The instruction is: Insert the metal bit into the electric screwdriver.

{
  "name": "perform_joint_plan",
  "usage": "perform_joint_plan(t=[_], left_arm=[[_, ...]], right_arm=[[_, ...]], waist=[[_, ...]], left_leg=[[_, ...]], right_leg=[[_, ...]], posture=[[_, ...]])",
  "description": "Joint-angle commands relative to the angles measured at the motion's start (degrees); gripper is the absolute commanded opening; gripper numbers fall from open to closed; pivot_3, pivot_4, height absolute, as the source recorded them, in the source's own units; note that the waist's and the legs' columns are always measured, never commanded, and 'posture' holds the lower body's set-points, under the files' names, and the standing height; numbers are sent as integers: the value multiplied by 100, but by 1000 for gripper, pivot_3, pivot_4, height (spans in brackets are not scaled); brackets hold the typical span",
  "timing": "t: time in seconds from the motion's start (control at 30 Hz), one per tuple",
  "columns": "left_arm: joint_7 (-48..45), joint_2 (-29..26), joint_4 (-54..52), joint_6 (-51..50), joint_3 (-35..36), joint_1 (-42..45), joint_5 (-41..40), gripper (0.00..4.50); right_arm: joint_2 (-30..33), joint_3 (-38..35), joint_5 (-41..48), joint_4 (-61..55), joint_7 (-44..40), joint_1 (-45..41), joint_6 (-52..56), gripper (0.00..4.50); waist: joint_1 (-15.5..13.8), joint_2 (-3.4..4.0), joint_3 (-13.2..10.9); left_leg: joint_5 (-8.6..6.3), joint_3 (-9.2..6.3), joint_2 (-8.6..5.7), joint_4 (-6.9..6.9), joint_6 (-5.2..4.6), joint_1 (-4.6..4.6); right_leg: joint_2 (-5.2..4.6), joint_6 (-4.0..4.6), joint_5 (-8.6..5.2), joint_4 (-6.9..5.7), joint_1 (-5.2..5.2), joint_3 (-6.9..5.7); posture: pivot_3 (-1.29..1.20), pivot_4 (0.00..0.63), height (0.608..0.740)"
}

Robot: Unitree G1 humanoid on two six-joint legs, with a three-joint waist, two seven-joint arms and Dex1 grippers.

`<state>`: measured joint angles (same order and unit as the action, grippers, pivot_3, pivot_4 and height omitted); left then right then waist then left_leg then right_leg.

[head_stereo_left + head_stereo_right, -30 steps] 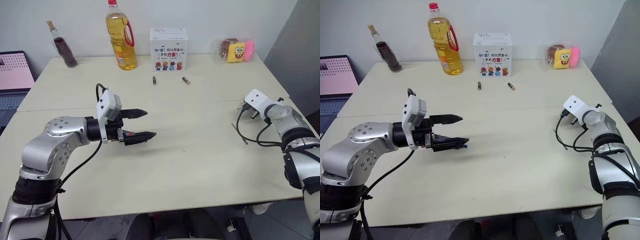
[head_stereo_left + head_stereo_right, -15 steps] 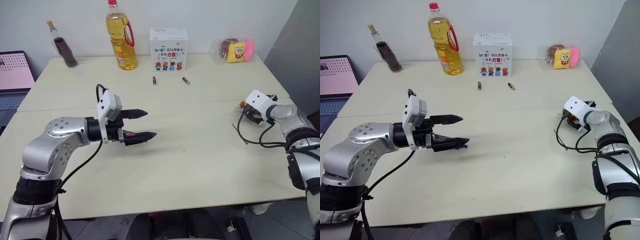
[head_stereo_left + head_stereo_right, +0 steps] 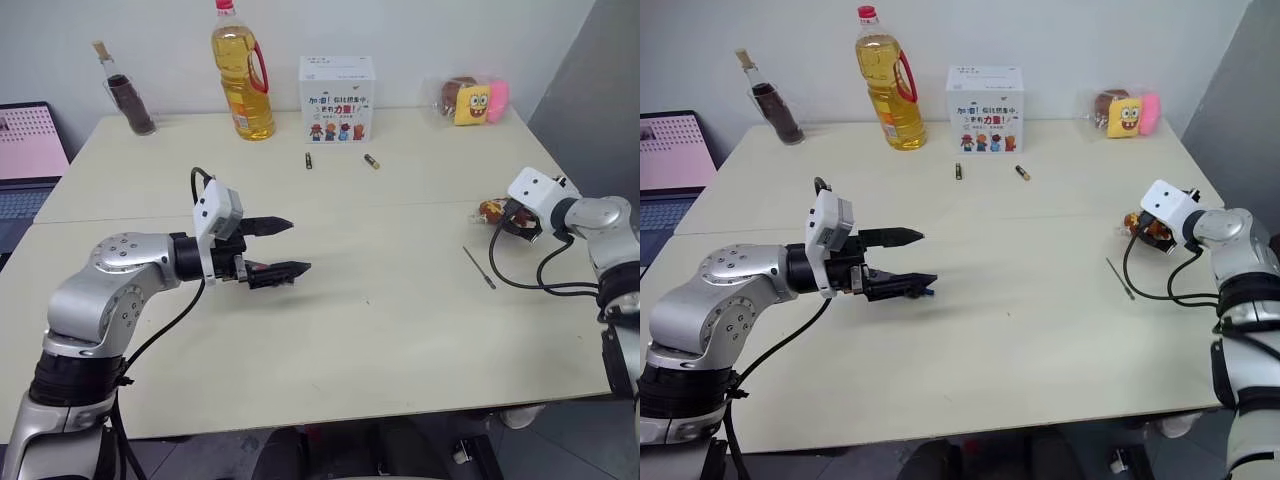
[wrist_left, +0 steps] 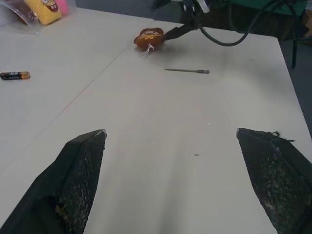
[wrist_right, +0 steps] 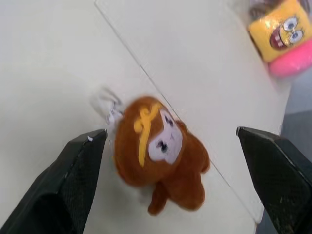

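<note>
Starting nearest you, your left gripper point(image 3: 278, 247) hovers over the near-left part of the worktop point(image 3: 380, 330), pointing toward the right edge; its two black fingers point(image 4: 80, 170) are spread wide apart, and its wrist view has bare table between them. Farther out and close to the right edge, the metal bit point(image 3: 479, 267) lies flat on the worktop by itself, touching neither gripper, one end toward the near edge and the other toward the far edge. Just beyond it sits a small brown monkey toy point(image 3: 490, 211), right at the seam where the two table halves meet. Your right gripper point(image 3: 508, 218) comes in from the right edge and aims at that toy with its jaws fully apart. One fingertip point(image 4: 175, 33) reaches the toy in the left wrist view, though you cannot tell whether it actually touches. Nothing is gripped on either side. Beyond the seam, toward the middle of the far half, two small batteries point(image 3: 309, 160) lie a little apart from each other. Along the far edge stand a dark slim bottle point(image 3: 130, 100) at the left corner, a yellow oil bottle point(image 3: 243, 80), a white cartoon box point(image 3: 337, 84), and a clear bag of sponge toys point(image 3: 470, 100) toward the right corner. An open laptop point(image 3: 25, 150) sits off the left edge.
</note>
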<state>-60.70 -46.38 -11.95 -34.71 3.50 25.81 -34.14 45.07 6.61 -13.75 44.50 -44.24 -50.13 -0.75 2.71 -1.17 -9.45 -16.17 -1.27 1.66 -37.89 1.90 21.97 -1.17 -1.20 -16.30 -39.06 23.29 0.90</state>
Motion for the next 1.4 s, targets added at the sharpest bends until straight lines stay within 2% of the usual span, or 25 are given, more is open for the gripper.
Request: perform_joint_plan(t=[0.03,0.2,0.37,0.5,0.57,0.67,0.8,1.03,1.23,1.4], left_arm=[[-510,-495,550,286,129,455,235,4500],[-1532,-1062,1638,623,-317,1217,694,4500],[-2738,-1341,2696,1365,-1249,1915,1634,4500],[-3164,-1254,3251,2162,-1891,2250,2212,4500],[-3180,-1142,3551,2570,-2174,2441,2476,4500],[-3180,-941,4116,3398,-2621,2709,2926,4500],[-3180,-675,4803,4164,-2833,2955,3279,4500],[-3016,218,5809,4644,-2918,3422,3971,4500],[-3005,439,6229,5063,-2906,3610,4312,4500],[-2702,641,6560,5199,-2971,3746,4698,4500]], right_arm=[[-66,-507,761,-2199,-365,606,1369,4486],[-812,-860,1725,-4641,-169,1622,3217,4486],[-1825,-933,2508,-6718,476,2514,4954,4486],[-2627,-1035,3152,-7760,943,2911,5672,4486],[-2831,-1027,3336,-8069,1117,3072,5909,4486],[-2879,-863,3496,-8378,1226,3443,5960,4486],[-2906,-780,3700,-8558,1337,3670,5977,4486],[-2965,-495,3755,-8585,1595,3874,5766,4486],[-2872,-512,4068,-8787,1480,4049,5567,4486],[-2324,-429,4408,-8914,898,3945,5286,4486]], waist=[[-31,0,0],[-97,1,0],[-130,4,-2],[-127,4,-2],[-134,3,-2],[-143,2,-1],[-113,2,-1],[-102,1,-1],[-83,1,-1],[-92,0,0]], left_leg=[[0,-4,1,-5,0,2],[0,-7,-9,-4,-1,0],[0,-7,-11,-6,-1,7],[-1,-7,-14,-8,-1,7],[-1,-10,-13,-8,-2,9],[-1,-11,-13,-9,-2,14],[-1,-9,-15,-9,-2,13],[-1,-10,-14,-9,-3,15],[-2,-11,-13,-8,-3,17],[-2,-14,-15,-13,-3,17]], right_leg=[[3,0,0,-1,0,-5],[10,0,0,-4,-1,-10],[16,0,-1,-2,-1,-24],[15,0,-1,-3,0,-24],[16,-1,-1,-3,0,-25],[16,-1,-1,-1,0,-28],[15,-1,-1,0,0,-28],[19,-2,-2,-1,0,-34],[20,-2,-2,1,1,-35],[19,-2,-2,-1,-1,-39]], posture=[[0,150,740],[0,150,740],[0,150,740],[0,150,740],[0,150,740],[0,150,740],[0,150,740],[0,150,740],[0,150,740],[0,150,740]])
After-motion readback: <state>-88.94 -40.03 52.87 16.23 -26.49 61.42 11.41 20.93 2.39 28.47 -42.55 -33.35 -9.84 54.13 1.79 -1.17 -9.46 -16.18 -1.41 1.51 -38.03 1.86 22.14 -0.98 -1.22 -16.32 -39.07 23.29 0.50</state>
